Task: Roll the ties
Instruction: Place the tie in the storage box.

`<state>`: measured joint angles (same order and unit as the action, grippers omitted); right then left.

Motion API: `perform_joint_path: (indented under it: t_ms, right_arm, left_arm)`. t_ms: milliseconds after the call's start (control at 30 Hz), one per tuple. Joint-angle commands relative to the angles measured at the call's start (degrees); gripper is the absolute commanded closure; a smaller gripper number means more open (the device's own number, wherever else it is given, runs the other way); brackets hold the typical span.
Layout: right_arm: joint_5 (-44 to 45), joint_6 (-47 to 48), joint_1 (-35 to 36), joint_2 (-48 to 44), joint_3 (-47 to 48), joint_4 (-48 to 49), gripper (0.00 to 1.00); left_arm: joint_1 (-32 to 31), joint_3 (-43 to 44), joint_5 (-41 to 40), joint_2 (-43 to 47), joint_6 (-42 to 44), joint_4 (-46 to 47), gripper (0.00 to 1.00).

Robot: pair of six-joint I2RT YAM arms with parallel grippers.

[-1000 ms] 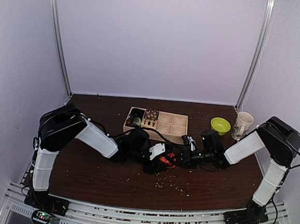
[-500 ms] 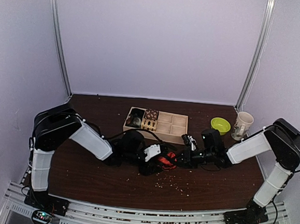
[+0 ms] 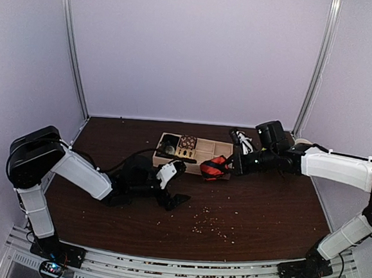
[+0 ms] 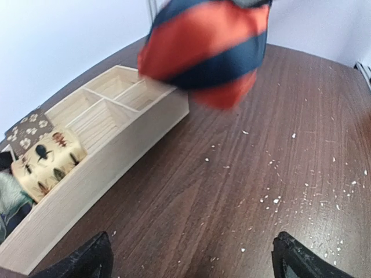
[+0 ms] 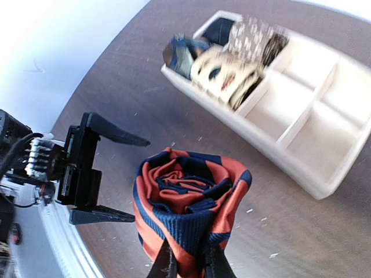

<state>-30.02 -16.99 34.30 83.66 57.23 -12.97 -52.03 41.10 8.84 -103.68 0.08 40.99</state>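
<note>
- Your right gripper (image 5: 189,258) is clenched on the rolled tie (image 5: 188,202). It grips only the outer layers at one side of the coil. The roll hangs in the air, clear of the desk (image 3: 264,216), close to the near wall of the tray (image 5: 278,156) toward its right end.
- Nothing but that pinch seems to hold the coil shut. A quick swing or a jolt could let the inner turns slide out, and the tie would unwind into a loose strip.
- Your left gripper (image 3: 177,183) is released, jaws spread wide and holding nothing. It sits low over the desk left of the middle, well apart from the tie. It cannot catch or steady the roll from there, so a slip goes straight to the desk.
- In the top view one of its fingers lies near the tray's near wall. A careless sweep of that arm may shove the tray and shift your target.
- The small fabric rolls (image 4: 49,159) fill the compartments at the tray's left end, while those at the right end are bare. If you lower the tie off-centre, it may catch on a divider or the rim and spring open. It may also land on a neighbouring roll.
- If you open the jaws too high above a compartment, the coil can bounce and loosen.
- White crumbs (image 3: 211,226) are scattered on the desk toward the near edge, and a dropped tie would likely pick them up.
</note>
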Motion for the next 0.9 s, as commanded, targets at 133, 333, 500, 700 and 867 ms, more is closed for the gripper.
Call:
perform_joint_path:
  t_ms: [133,333,500,700,867]
  right_arm:
    - [15.18,19.4,0.06,-3.23,12.56,-10.81,1.0]
    - [21.6,30.64,0.15,3.13,26.25,-13.56,1.0]
    - [27.23,39.03,0.49,14.08,38.93,-20.96,1.0]
    - [36.02,47.55,0.7,22.8,46.76,-21.61,1.0]
    - [36.61,54.43,0.69,26.36,45.86,-15.74,1.0]
  left_arm:
    - [1.54,-4.9,0.25,1.82,-10.03,13.16,0.02]
    - [1.67,-7.87,0.95,1.2,-13.55,20.44,0.02]
    - [1.67,-10.24,2.69,0.05,-15.58,25.86,0.02]
    - [1.76,-12.58,3.72,-0.47,-17.06,31.47,0.02]
    - [1.76,-12.69,4.99,-1.29,-17.75,32.77,0.02]
